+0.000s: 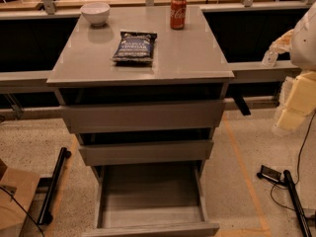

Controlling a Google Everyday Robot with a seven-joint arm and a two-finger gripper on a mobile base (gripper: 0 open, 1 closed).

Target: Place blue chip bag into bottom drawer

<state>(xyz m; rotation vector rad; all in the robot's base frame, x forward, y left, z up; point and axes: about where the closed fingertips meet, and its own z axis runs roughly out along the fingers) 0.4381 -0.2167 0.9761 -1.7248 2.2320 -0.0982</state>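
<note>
The blue chip bag (134,48) lies flat on the grey cabinet top (192,58), left of centre, with its black top edge toward the back. The bottom drawer (148,194) is pulled out toward me and its flat floor is bare. The two shallower drawers above it, upper (143,116) and middle (145,152), are slightly open. My gripper (271,56) hangs at the right edge of the view, beside the cabinet's right side well above top height, well away from the bag. It holds nothing that I can see.
A white bowl (95,13) stands at the back left of the cabinet top, and a red soda can (177,12) at the back right. A cardboard box (14,201) sits on the floor at lower left. Black bars and cables (291,191) lie on the floor on both sides.
</note>
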